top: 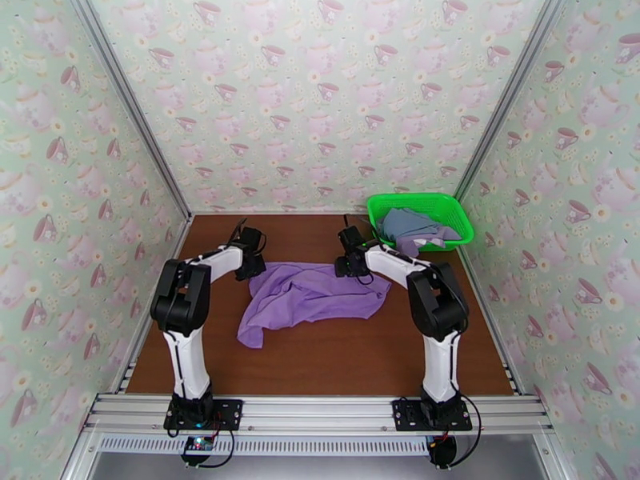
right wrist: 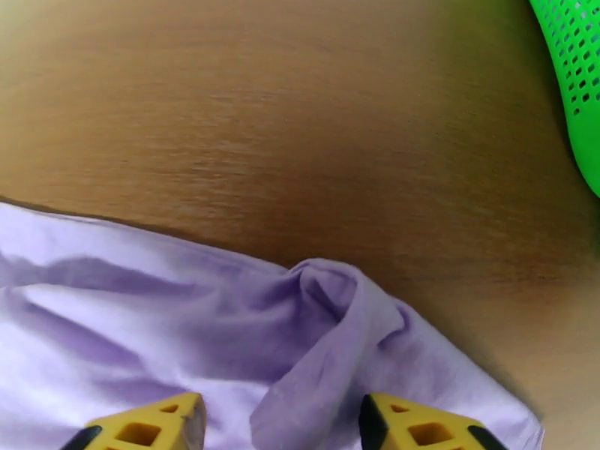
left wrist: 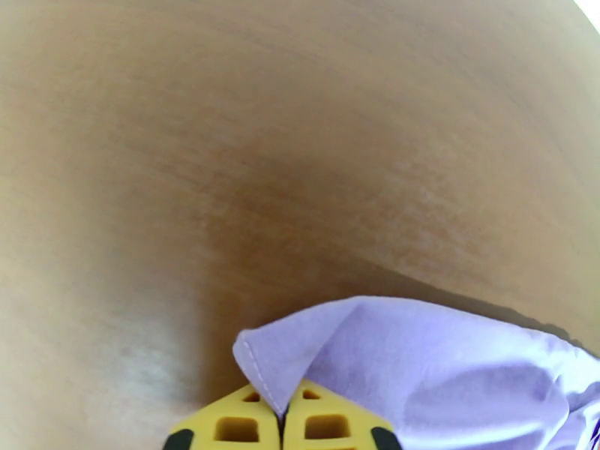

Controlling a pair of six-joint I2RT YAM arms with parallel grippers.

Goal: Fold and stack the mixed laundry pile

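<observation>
Purple shirt [left wrist: 420, 369]: I have its corner pinched in my left hand [left wrist: 283, 427], while my right hand [right wrist: 279, 433] is spread astride a fold. It lies crumpled mid-desk [top: 320, 358]. At 1 o'clock, the basket [top: 458, 211] holds the blue-grey garment [top: 406, 223] and the lavender-grey garment [top: 410, 246]. I judge nothing folded or stacked yet.

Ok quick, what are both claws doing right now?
Left gripper: shut on the purple shirt edge.
Right gripper: open, straddling a fold of the shirt.

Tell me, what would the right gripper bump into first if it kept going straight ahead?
The purple shirt: a raised fold sits right between the right gripper's open jaws. Past it looks like bare table; the green basket seems off to the side.
</observation>
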